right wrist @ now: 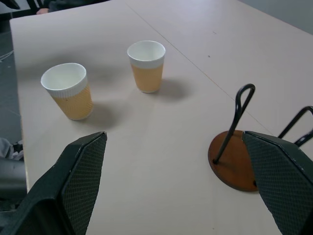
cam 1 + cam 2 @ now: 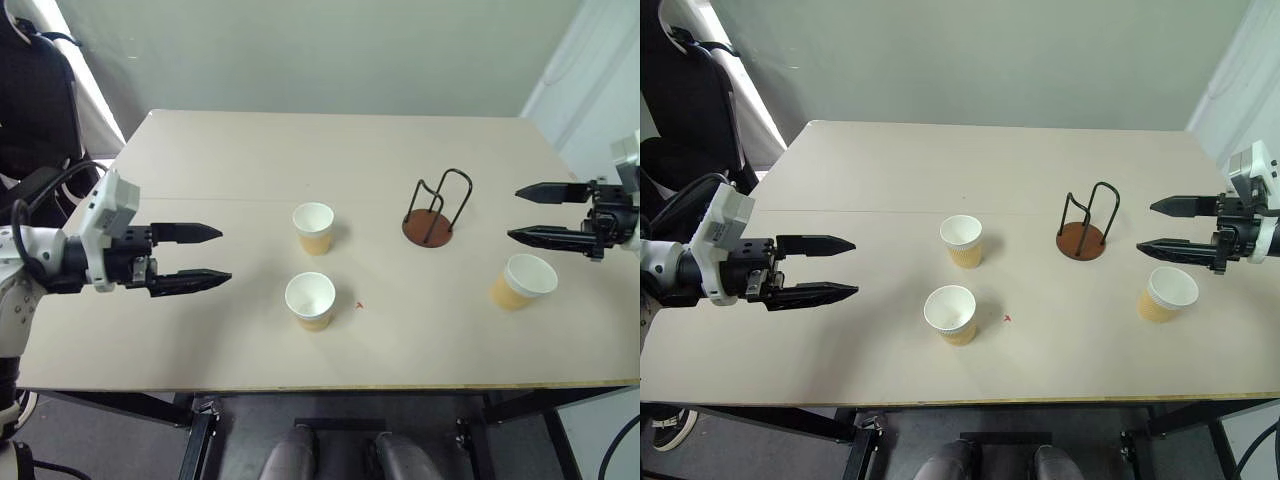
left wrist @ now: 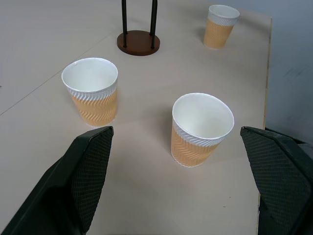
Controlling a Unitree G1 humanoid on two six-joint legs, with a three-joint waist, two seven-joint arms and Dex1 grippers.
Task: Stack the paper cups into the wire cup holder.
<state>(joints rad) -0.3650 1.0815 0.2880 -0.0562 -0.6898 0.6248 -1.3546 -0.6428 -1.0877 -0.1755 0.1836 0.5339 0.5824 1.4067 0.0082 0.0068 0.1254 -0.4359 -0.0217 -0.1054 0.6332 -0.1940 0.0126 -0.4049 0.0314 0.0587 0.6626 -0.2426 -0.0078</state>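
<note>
Three tan ribbed paper cups stand upright on the table: one in the middle point(image 2: 314, 228), one nearer the front point(image 2: 310, 300), one at the right point(image 2: 523, 281). The wire cup holder point(image 2: 435, 212), a brown disc with black wire loops, stands empty between the middle cup and the right one. My left gripper point(image 2: 218, 257) hovers open over the table's left side, pointing toward the two middle cups. My right gripper point(image 2: 516, 212) hovers open at the right edge, above the right cup and beside the holder. Neither holds anything.
The beige table point(image 2: 250, 160) has a seam line across its middle and a small red mark point(image 2: 360, 305) near the front cup. A dark chair point(image 2: 35, 90) stands off the far-left corner. The back half of the table is bare.
</note>
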